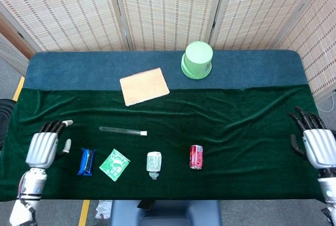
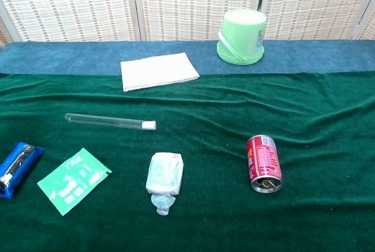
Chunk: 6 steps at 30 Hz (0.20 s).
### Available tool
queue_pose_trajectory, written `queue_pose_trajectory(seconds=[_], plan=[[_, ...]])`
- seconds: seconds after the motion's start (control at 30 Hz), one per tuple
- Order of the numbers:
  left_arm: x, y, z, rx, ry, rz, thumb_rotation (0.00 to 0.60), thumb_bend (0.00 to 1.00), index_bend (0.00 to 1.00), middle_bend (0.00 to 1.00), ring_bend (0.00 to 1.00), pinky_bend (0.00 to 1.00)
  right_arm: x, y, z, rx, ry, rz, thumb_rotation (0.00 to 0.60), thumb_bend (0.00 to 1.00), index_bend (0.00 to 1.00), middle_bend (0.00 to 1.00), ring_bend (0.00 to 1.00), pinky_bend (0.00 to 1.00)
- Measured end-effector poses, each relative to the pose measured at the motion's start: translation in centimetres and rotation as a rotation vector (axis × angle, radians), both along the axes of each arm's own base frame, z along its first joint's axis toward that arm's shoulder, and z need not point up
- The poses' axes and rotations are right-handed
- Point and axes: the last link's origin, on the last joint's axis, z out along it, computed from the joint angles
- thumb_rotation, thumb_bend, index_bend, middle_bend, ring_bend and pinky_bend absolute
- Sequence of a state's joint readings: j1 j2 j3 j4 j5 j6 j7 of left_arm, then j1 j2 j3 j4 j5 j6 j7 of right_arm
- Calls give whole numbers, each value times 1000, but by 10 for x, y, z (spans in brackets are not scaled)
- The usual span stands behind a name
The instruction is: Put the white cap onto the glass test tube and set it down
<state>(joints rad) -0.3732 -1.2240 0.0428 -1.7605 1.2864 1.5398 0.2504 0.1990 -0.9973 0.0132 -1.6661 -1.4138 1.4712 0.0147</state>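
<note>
My left hand (image 1: 41, 149) hangs at the near left edge of the dark green cloth-covered table (image 1: 252, 131), fingers partly bent and thumb apart from them, holding nothing. My right hand (image 1: 317, 146) sits at the near right edge, its fingers apart and empty. Both show only in the head view; the chest view catches neither.

One clear glass test tube (image 1: 122, 130) lies flat on the cloth, well apart from both hands, its rounded end toward my left and its mouth toward the table's middle. One small white cap (image 1: 143, 133) sits on that mouth end, so tube and cap lie together as a single piece; the chest view shows the tube (image 2: 105, 121) and cap (image 2: 149, 125) the same way.

Counting the rest: one blue foil snack wrapper (image 1: 86, 161) near my left hand, one green tea sachet (image 1: 115, 164) just beside it, one pale squeeze pouch with a spout (image 1: 154, 164) in front of the tube, and one red drinks can (image 1: 196, 156) lying on its side with its open end toward me. Farther back, one tan spiral-bound notebook (image 1: 144, 86) lies flat, straddling the line between green cloth and blue cloth, and one light green plastic bucket (image 1: 197, 59) stands upside down on the blue strip.
</note>
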Motion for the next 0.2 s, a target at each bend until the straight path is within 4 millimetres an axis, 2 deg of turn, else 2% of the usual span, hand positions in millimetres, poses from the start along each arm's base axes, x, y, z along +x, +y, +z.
queue_pose_trajectory(seconds=[0.2], plan=[[-21, -42, 18, 33, -10, 37, 600, 522, 264, 270, 193, 165, -17, 26, -2, -17, -37, -24, 600, 647, 51, 31, 75, 20]])
